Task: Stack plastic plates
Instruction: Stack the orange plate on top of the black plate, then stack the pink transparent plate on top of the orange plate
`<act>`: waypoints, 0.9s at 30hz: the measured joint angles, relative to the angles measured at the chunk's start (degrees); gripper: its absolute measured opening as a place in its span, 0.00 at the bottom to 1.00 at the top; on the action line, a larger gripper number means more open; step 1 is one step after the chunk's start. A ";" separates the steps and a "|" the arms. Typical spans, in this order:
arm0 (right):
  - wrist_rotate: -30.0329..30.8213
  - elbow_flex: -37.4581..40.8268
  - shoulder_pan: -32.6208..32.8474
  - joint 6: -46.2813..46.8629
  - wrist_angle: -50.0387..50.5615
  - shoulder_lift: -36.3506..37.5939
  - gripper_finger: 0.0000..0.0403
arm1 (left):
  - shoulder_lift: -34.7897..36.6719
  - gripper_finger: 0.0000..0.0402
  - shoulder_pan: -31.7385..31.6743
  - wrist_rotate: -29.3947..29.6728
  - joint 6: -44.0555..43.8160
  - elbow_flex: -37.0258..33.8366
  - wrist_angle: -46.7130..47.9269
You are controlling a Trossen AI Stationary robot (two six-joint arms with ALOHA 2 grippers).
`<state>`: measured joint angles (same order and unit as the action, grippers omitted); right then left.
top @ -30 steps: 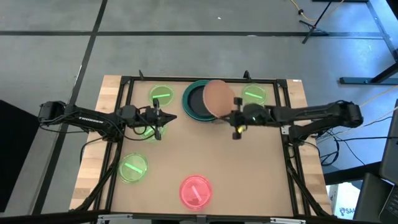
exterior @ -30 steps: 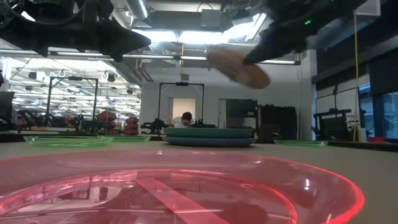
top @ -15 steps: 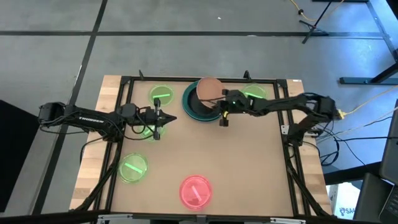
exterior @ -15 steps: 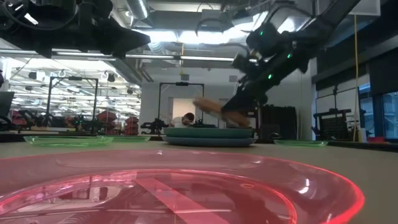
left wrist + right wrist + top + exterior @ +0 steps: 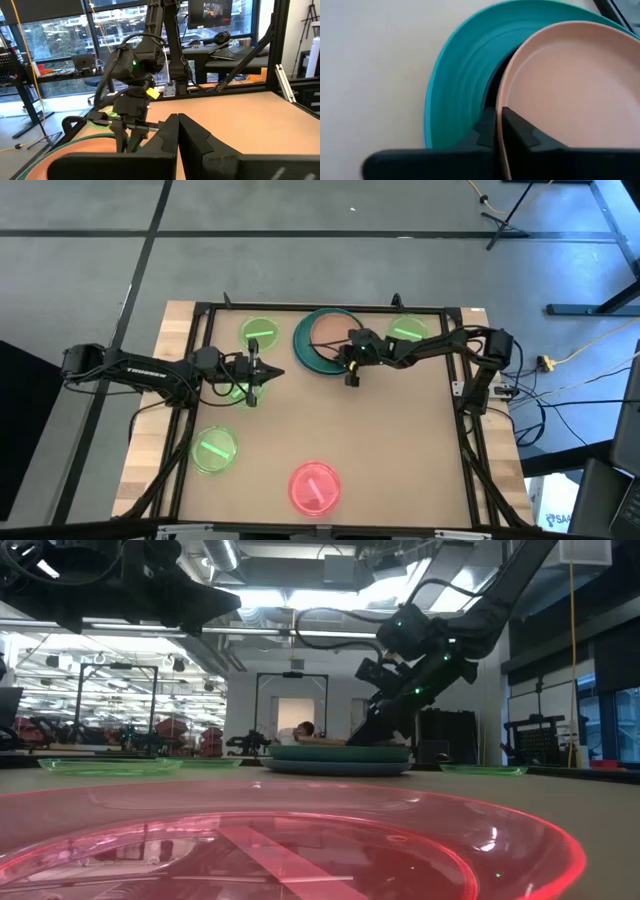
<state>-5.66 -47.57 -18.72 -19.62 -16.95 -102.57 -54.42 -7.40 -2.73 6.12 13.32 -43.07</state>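
1. The right gripper (image 5: pixel 349 360) pinches the rim of the peach plate (image 5: pixel 327 332), low over the teal plate (image 5: pixel 303 345) near the table's (image 5: pixel 400 450) far edge.
2. The left gripper (image 5: pixel 252 380) hovers near the left edge, fingers pressed together.
3. The pink plate (image 5: pixel 314 487) lies by the near edge.

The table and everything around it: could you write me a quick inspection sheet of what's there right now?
Surface: tan table in a black frame.
Job's things: peach plate lying in the teal plate stack; four green plates; pink plate at the near edge.
Clutter: nothing seen.
Grippers: right pincer shut on the peach plate's rim; left pincer shut, empty, above a green plate.
Cables: bundles beside the right arm's base.
Surroundings: grey floor, desks, monitors.
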 joint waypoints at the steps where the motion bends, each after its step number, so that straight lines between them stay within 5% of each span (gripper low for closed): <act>1: -0.02 -0.07 0.25 0.06 -0.09 -0.02 0.11 | -0.01 0.01 -0.01 0.02 -0.01 0.00 0.00; 11: 0.02 -1.71 7.69 4.25 8.15 8.01 0.37 | -0.01 0.01 0.49 0.10 -3.03 0.00 0.66; 18: -1.25 -1.49 20.44 13.51 9.77 10.39 0.39 | -2.42 0.01 5.56 0.67 -3.08 0.00 -0.60; 27: 0.94 -1.51 33.55 25.00 2.43 3.98 0.39 | -9.99 0.01 11.45 4.73 -4.29 2.59 -2.69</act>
<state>-4.72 -49.08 14.84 5.38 -14.52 -98.59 -64.41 4.05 2.00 1.83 15.91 -45.76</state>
